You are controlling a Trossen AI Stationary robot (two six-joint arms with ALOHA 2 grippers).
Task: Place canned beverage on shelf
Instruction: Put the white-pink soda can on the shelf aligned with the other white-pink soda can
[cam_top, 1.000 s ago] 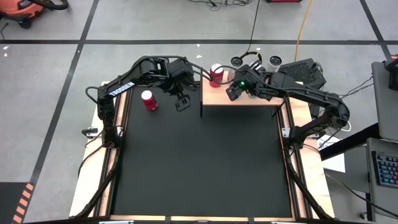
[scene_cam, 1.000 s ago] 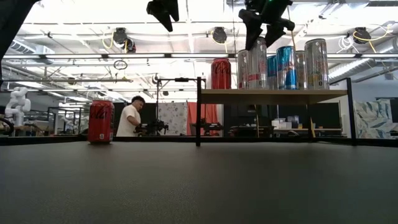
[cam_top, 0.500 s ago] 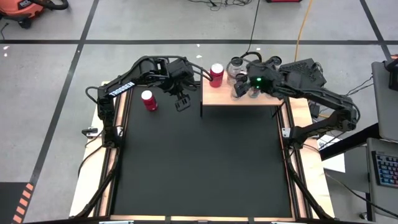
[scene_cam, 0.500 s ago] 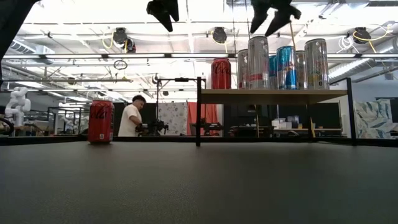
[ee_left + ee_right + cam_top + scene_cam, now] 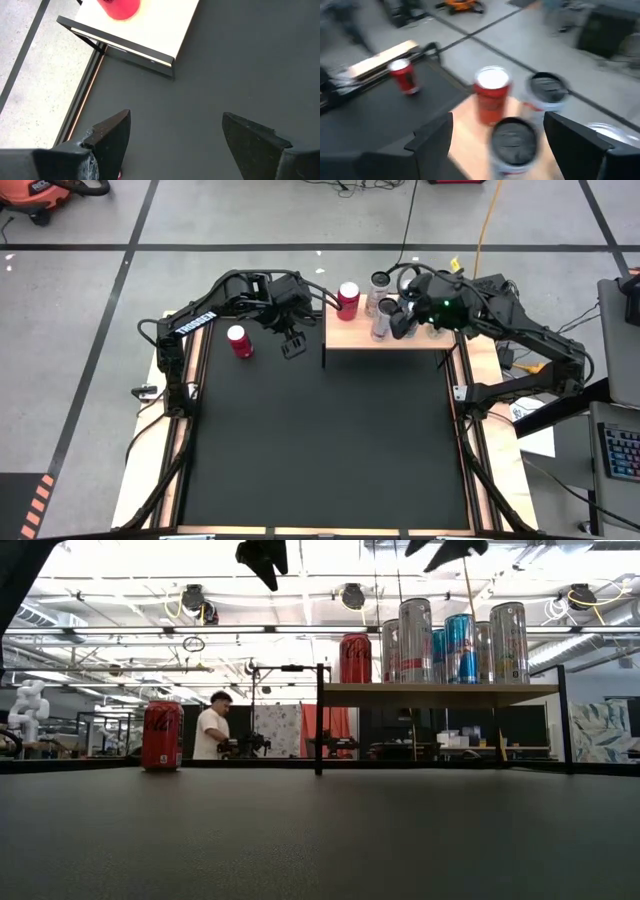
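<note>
Right gripper (image 5: 393,323) hangs above the flat pale-wood shelf on black metal supports (image 5: 400,339), its dark fingers spread wide with nothing between them; in the right wrist view only air sits between the fingers (image 5: 432,137), with can tops below. That empty spread over a stocked shelf suggests its red cola can (image 5: 348,297) is already set down at the shelf's left end, upright and apart from the tall silver and blue cans (image 5: 455,645) crowded beside it.

Left gripper (image 5: 294,345) hovers over the black table (image 5: 320,450) just beside the shelf's left edge, likewise spread and empty. A second red cola can (image 5: 239,340) stands upright on the table near the left arm, probably the next one due for the shelf, so the task looks partly done.

From table height both grippers are cut off at the frame's upper edge. The right wrist view is smeared, so the labels on the tall cans cannot be read there, and how many stand behind the front row is hard to count.
</note>
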